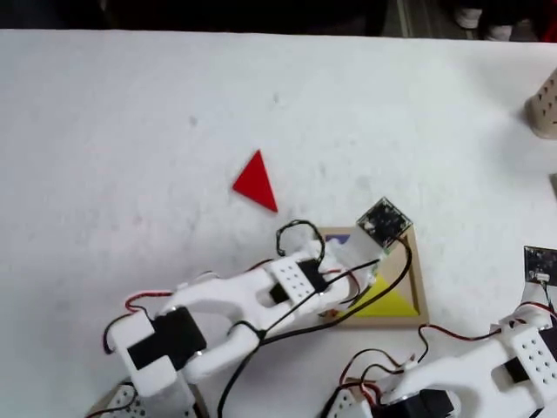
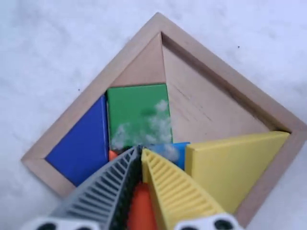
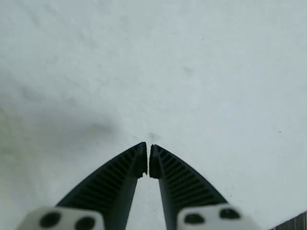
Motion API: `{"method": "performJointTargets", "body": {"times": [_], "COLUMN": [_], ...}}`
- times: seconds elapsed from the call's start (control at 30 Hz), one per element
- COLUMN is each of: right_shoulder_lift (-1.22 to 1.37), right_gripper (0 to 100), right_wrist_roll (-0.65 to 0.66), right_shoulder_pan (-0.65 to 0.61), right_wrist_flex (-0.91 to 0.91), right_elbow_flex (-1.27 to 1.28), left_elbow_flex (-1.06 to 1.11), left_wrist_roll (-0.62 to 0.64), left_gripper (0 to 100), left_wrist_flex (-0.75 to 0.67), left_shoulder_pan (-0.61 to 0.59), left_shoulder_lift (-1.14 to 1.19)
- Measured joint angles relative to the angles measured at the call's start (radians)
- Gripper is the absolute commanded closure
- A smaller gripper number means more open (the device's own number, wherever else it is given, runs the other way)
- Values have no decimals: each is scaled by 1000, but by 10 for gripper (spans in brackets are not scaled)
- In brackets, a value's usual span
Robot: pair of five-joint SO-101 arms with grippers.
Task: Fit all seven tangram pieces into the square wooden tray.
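The square wooden tray (image 2: 225, 79) holds a blue triangle (image 2: 79, 148), a green square (image 2: 136, 112), a large yellow triangle (image 2: 235, 163) and a small blue piece (image 2: 176, 152). An orange piece (image 2: 141, 211) lies under my left gripper (image 2: 140, 152), which hovers shut low over the tray with its tips touching at the near edge of the green square. Bare wood shows in the tray's far half. On the table a red triangle (image 1: 257, 181) lies up and left of the tray (image 1: 416, 287). My right gripper (image 3: 148, 160) is shut over bare white table, holding nothing.
The left arm (image 1: 261, 296) stretches across the tray's near left corner, with cables looping over it. The right arm (image 1: 513, 357) sits at the bottom right. A pale perforated object (image 1: 544, 104) stands at the right edge. The table's far edge runs along the top.
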Motion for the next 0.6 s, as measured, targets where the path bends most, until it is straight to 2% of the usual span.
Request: {"method": "performJointTargets", "body": {"times": [0.17,0.6], "right_shoulder_lift": [0,0], "right_gripper": [982,982], "right_wrist_roll": [3,52], "right_shoulder_pan": [17,46], "right_wrist_flex": [0,0], "right_elbow_flex": [0,0], "left_elbow_flex": [-23,-23], "left_wrist_roll": [0,0], "left_gripper": [980,980], "left_wrist_flex": [48,51], "left_shoulder_pan": [2,3], "left_shoulder_lift": [2,-60]}}
